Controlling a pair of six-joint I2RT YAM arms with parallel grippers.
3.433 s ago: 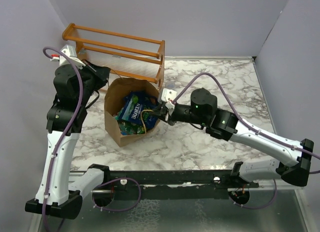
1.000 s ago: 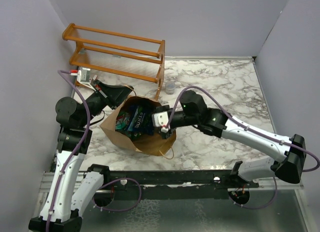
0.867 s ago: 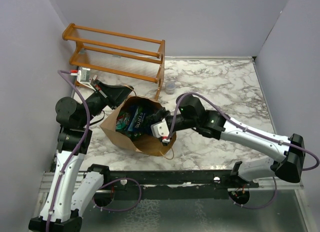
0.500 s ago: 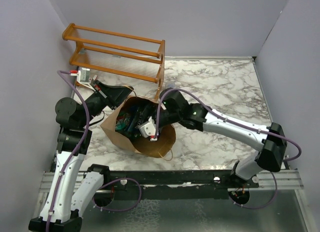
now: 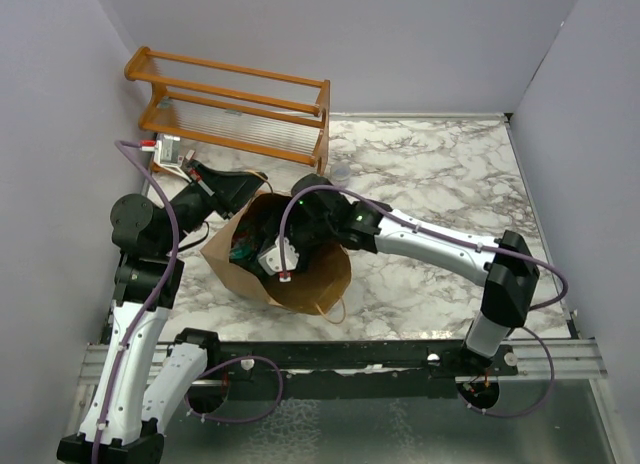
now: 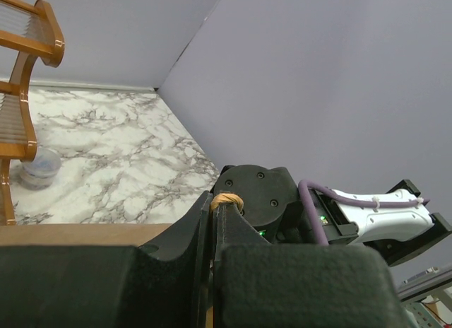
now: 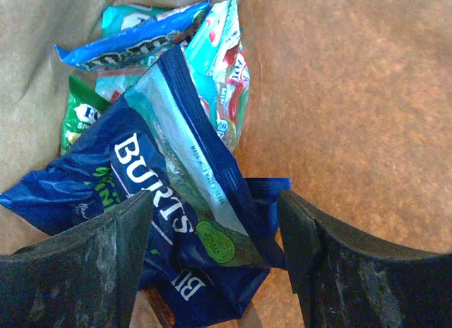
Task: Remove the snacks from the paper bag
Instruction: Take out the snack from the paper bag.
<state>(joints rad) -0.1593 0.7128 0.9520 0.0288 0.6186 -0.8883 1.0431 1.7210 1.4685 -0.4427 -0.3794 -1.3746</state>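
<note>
The brown paper bag (image 5: 322, 280) leans tilted on the marble table, its mouth facing up and right. My left gripper (image 5: 249, 188) is at the bag's far rim, shut on a twisted paper handle (image 6: 227, 201). My right gripper (image 5: 262, 256) reaches deep into the bag's mouth. In the right wrist view it (image 7: 215, 264) stands open, its fingers (image 7: 85, 271) on either side of a dark blue Burts snack packet (image 7: 162, 222). More snacks lie behind: a green packet (image 7: 79, 116), a teal and red packet (image 7: 224, 66) and a blue one (image 7: 127, 45). The bag's inner wall (image 7: 346, 95) fills the right side.
An orange wooden rack (image 5: 235, 109) stands at the back left, close behind the bag. A small clear cup (image 5: 341, 172) sits on the marble table (image 5: 440, 174) beside the rack's right end. Grey walls close in the left, back and right sides.
My right arm has pushed leftward and deeper into the bag, and its jaws have widened a lot. Earlier the bag stood upright; the left arm and the tilted bag have held still over the last second.
</note>
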